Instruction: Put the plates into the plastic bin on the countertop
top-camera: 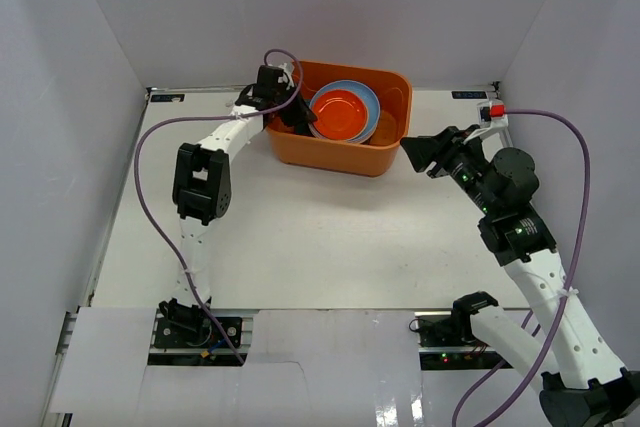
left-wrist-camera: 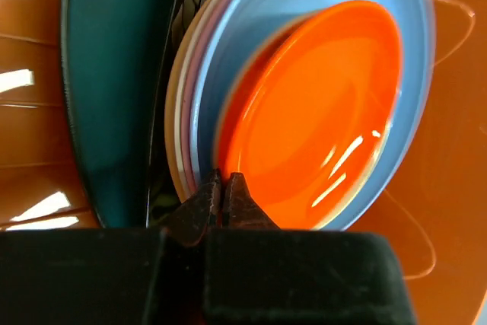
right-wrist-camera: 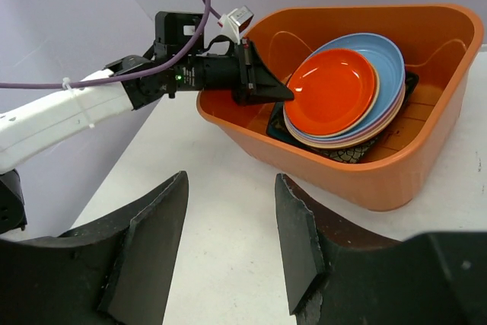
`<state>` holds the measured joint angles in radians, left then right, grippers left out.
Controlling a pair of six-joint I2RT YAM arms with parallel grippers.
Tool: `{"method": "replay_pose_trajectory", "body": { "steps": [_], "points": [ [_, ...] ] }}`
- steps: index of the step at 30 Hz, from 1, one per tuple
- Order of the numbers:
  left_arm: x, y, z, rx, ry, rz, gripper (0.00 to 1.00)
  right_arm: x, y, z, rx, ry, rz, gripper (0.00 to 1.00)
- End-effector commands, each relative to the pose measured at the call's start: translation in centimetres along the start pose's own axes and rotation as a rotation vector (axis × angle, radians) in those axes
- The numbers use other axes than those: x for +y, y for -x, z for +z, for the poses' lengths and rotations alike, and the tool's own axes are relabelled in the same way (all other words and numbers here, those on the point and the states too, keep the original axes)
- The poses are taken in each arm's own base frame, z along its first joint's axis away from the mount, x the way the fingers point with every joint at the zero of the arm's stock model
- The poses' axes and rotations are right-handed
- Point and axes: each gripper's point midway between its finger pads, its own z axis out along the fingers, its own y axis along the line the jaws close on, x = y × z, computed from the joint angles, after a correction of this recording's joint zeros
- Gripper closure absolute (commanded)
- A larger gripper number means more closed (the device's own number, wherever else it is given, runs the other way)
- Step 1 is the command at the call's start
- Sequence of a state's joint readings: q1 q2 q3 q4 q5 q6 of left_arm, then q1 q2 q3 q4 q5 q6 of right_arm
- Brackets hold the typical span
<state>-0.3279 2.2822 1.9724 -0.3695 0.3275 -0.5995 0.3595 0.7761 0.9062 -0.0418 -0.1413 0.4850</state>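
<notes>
With the plates (top-camera: 345, 112) stacked inside the plastic bin (top-camera: 340, 155) at upper centre and none seen on the countertop (top-camera: 300, 237), the task is judged nearly done, the left gripper (left-wrist-camera: 223, 192) being held with jaws pressed together at the stack's edge and the right gripper (right-wrist-camera: 230, 179) with jaws spread, empty.

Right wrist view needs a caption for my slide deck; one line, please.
Shut left claw at the rim of the orange plate topping the bin's stack; right claw open outside.
</notes>
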Motion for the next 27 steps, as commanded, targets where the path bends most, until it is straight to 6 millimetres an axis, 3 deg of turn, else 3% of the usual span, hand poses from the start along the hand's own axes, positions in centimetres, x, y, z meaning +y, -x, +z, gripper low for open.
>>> {"method": "replay_pose_trajectory", "body": {
  "steps": [1,3,4,6,7,10,13,14,16,17,18,20,21,22,23,24,25,27],
  "points": [
    [-4.6,4.2,-3.7,-0.086,-0.088,0.076,0.93,0.6,1.4,0.4,-0.040,0.025,-0.029,0.44],
    [-4.4,4.2,-3.7,-0.089,-0.081,0.092,0.72,0.4,0.7,0.8,-0.017,0.024,-0.012,0.45],
    [-4.5,4.3,-3.9,-0.092,-0.081,0.099,0.49,0.5,0.5,1.0,-0.012,0.030,-0.007,0.44],
    [-4.9,4.6,-4.4,-0.103,-0.086,0.111,0.22,0.5,0.1,1.4,0.000,0.034,0.009,0.44],
    [-5.2,5.0,-4.7,-0.115,-0.089,0.118,0.02,0.6,0.2,1.5,-0.003,0.039,0.012,0.44],
    [-6.9,6.7,-6.9,-0.178,-0.112,0.148,0.02,0.7,0.0,2.0,0.002,0.045,0.020,0.42],
    [-9.7,8.6,-10.6,-0.265,-0.160,0.186,0.02,0.6,-0.4,2.5,0.019,0.038,0.017,0.36],
    [-11.5,9.8,-13.5,-0.323,-0.186,0.203,0.02,0.4,-0.8,2.7,0.036,0.028,0.018,0.33],
    [-12.5,9.6,-15.7,-0.366,-0.211,0.225,0.02,0.3,-1.0,2.9,0.051,0.024,0.007,0.22],
    [-14.6,10.3,-19.7,-0.429,-0.250,0.250,0.02,0.5,-1.1,3.0,0.056,0.025,0.004,0.16],
    [-14.4,9.1,-20.1,-0.427,-0.255,0.256,0.02,0.5,-0.9,3.0,0.051,0.024,0.000,0.10],
    [-15.3,8.1,-23.2,-0.463,-0.281,0.288,0.02,1.0,-0.2,2.6,0.044,0.028,-0.020,0.10],
    [-17.5,7.7,-27.7,-0.531,-0.329,0.318,0.02,1.3,0.4,2.3,0.034,0.032,-0.033,0.10],
    [-17.1,5.8,-28.2,-0.503,-0.343,0.311,0.02,1.4,0.9,2.0,0.021,0.030,-0.057,0.10],
    [-17.7,4.8,-29.9,-0.510,-0.376,0.319,0.02,1.7,2.1,1.2,-0.017,0.021,-0.078,0.10],
    [-19.3,3.9,-34.3,-0.566,-0.439,0.337,0.02,1.9,3.1,0.5,-0.042,0.019,-0.102,0.10],
    [-18.2,2.0,-34.2,-0.535,-0.438,0.321,0.02,1.9,3.8,-0.2,-0.065,0.006,-0.145,0.10],
    [-17.9,0.2,-36.7,-0.550,-0.451,0.326,0.02,2.1,5.9,-2.5,-0.133,-0.030,-0.181,0.10]
  ]
}}
